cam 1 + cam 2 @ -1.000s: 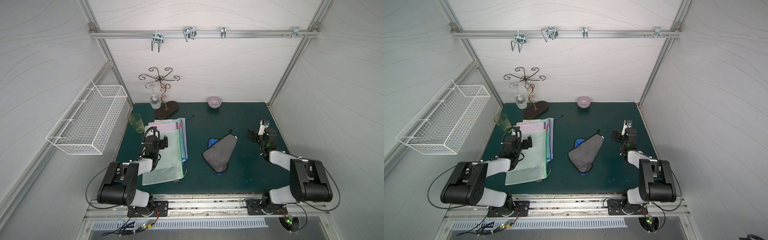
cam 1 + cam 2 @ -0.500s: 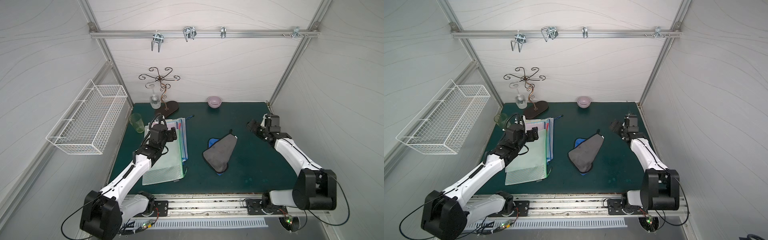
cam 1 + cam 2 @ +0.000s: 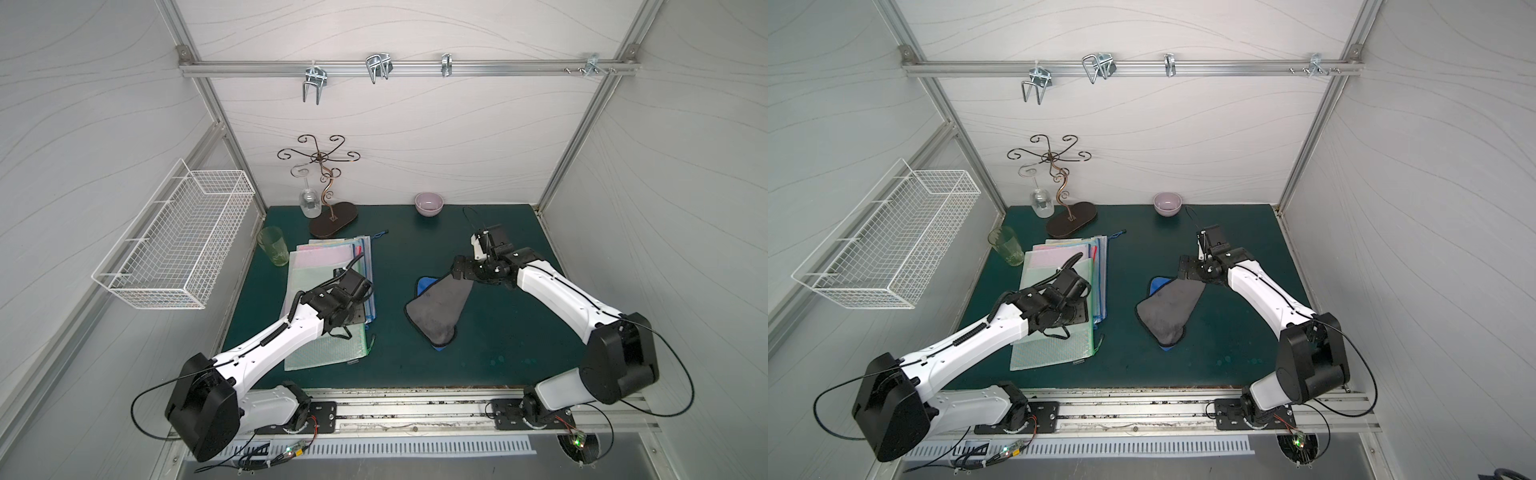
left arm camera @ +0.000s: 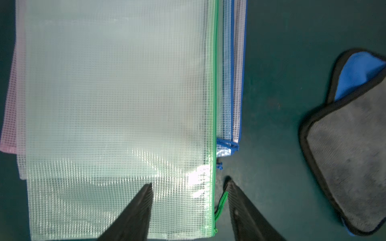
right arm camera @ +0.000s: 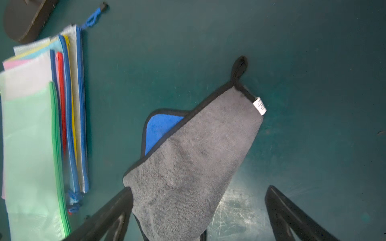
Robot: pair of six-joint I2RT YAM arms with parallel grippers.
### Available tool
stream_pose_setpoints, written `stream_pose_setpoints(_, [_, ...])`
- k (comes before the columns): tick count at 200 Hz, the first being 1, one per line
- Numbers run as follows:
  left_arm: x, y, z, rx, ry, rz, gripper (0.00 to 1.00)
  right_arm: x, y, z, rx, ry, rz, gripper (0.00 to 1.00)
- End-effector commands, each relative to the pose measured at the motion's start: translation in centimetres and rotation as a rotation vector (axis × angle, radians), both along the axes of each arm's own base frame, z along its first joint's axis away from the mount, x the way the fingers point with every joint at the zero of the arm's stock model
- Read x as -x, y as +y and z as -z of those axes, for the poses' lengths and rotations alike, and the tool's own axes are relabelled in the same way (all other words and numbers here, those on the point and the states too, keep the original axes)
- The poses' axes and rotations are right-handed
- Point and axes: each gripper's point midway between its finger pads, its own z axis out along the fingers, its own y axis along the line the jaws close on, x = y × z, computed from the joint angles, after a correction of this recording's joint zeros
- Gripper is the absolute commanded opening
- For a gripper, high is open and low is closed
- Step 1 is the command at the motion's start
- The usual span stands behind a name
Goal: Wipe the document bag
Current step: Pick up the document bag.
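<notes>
Atop the stack (image 3: pixel 322 257) the document bag (image 3: pixel 324 353) is lying near the cloth (image 3: pixel 438 307), likely light, slick and floppy, best pinned at its zip edge (image 4: pixel 215 104), which the half-open, empty left gripper (image 4: pixel 189 185) is straddling; the right gripper (image 5: pixel 199 187) is gaping empty.

- A stack of document bags (image 3: pixel 332 249) lies on the left half of the table mat (image 3: pixel 498 353)
- The top document bag (image 3: pixel 311 353) reaches nearest the front edge
- A cloth (image 3: pixel 438 305) lies on the mat right of the stack, apart from it
- A tumbler (image 3: pixel 273 246) stands just left of the stack's far end
- A glass rack (image 3: pixel 332 218) stands behind the stack, a wine glass (image 3: pixel 309 203) hanging on its left side
- A bowl (image 3: pixel 429 204) stands at the back, right of the rack
- A wire basket (image 3: pixel 174 241) hangs on the left wall
- The left gripper (image 4: pixel 188 185) straddles the top bag's right edge
- The right gripper (image 5: pixel 198 187) is above the cloth
</notes>
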Motion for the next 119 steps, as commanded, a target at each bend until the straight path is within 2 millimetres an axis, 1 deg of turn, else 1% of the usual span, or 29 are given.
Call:
stream_pose_setpoints(1, [1.9,0.0,0.6,-0.029,0.067,-0.033,0.67,1.1,0.4,0.8,0.044,0.048,-0.040,0.99])
stream_pose_setpoints(17, [2.6,-0.3,1.3,-0.058,0.102,-0.019,0.71,1.3,0.8,1.2,0.044,0.058,-0.053,0.99])
stream_pose_setpoints(36, [3.2,-0.5,2.5,-0.090,0.153,-0.005,0.75,1.5,1.1,1.4,0.037,0.063,-0.061,0.99])
stream_pose_setpoints(53, [3.0,-1.3,3.0,-0.094,0.155,0.021,0.77,1.8,1.3,1.7,0.027,0.070,-0.066,0.99])
stream_pose_setpoints(70, [2.9,-1.8,4.1,-0.112,0.183,0.023,0.79,2.1,1.5,1.9,0.019,0.079,-0.072,0.99])
stream_pose_setpoints(87, [2.8,-2.2,4.8,-0.138,0.200,0.035,0.84,2.4,1.7,2.0,0.009,0.087,-0.081,0.99])
stream_pose_setpoints(119, [3.4,-2.5,6.5,-0.168,0.268,0.041,0.83,2.7,1.7,2.0,0.000,0.087,-0.086,0.99])
